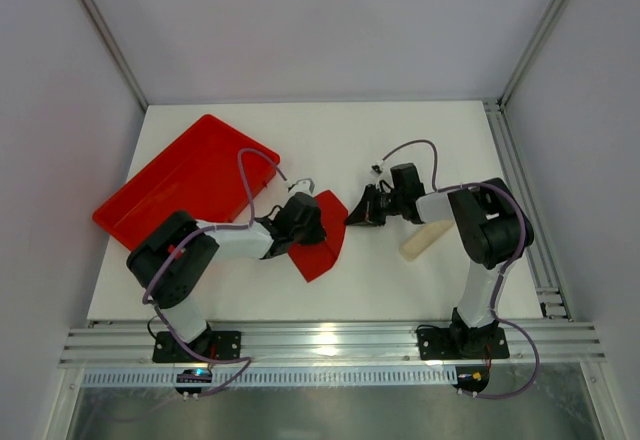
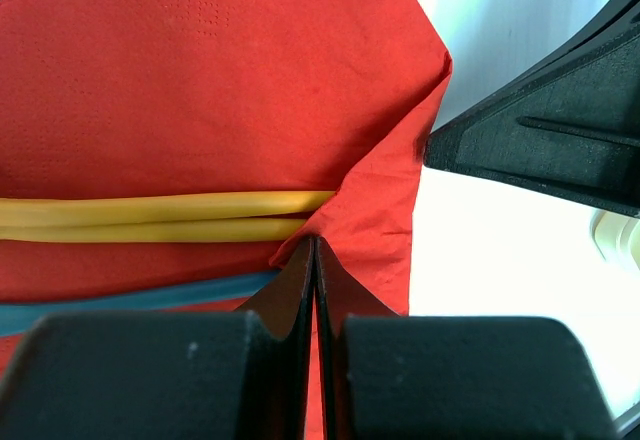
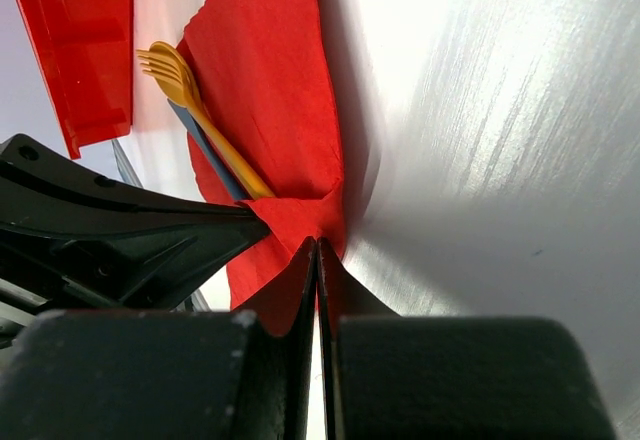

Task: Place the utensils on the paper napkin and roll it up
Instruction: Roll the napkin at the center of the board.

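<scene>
The red paper napkin [image 1: 322,245] lies in the middle of the table, partly folded over. Two yellow utensil handles [image 2: 160,205] and a blue one [image 2: 130,295] lie across it, side by side. The yellow fork [image 3: 180,85] sticks out past the napkin [image 3: 270,70] edge. My left gripper [image 1: 305,223] is shut on a raised fold of the napkin [image 2: 200,80] at its tips [image 2: 316,242]. My right gripper [image 1: 357,214] is shut on the napkin's right corner [image 3: 318,243]. The two grippers are close together, tips facing.
The large red plastic tray [image 1: 180,185] sits at the back left, also in the right wrist view [image 3: 80,40]. A pale cream stick-like piece [image 1: 425,240] lies on the table beside the right arm. White walls and metal rails bound the table.
</scene>
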You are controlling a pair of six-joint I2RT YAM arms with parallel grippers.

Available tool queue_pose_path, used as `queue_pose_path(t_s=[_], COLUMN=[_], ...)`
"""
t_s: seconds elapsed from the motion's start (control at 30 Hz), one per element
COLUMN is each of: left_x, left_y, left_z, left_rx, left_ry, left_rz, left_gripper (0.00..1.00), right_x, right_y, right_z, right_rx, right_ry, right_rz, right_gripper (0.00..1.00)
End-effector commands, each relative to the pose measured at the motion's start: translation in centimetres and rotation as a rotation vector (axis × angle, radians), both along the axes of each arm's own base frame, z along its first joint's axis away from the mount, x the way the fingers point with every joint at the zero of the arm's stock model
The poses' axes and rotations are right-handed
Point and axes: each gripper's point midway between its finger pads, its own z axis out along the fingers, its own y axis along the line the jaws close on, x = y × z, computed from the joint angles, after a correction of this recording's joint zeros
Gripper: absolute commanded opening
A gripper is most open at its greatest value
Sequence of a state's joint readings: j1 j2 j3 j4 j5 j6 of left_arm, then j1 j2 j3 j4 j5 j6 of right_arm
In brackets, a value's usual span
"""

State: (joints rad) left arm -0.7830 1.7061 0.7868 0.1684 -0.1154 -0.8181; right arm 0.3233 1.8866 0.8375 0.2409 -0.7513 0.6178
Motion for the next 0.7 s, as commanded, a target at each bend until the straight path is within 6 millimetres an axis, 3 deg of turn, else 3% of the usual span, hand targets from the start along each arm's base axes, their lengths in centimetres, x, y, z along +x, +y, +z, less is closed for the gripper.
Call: queue_pose_path(t_s=[0.0, 0.27, 0.67], left_x=[0.7, 0.7, 0.6], left_y=[0.2, 0.2, 0.3], left_z=[-0.2, -0.1, -0.2], left_rx=[0.021, 0.017, 0.021], left_ry=[-0.024, -0.025, -0.022], left_rz=[0.001, 0.002, -0.001], left_gripper=[0.0, 0.0, 0.0], right_x=[1.0, 1.6, 3.2], right_y=[0.5, 0.4, -0.1], right_z=[2.2, 0.3, -0.8], right_rx=[0.05, 0.022, -0.015], right_ry=[-0.081, -0.037, -0.033], right_rz=[0.002, -0.019, -0.06], right_gripper=[0.04, 0.04, 0.04])
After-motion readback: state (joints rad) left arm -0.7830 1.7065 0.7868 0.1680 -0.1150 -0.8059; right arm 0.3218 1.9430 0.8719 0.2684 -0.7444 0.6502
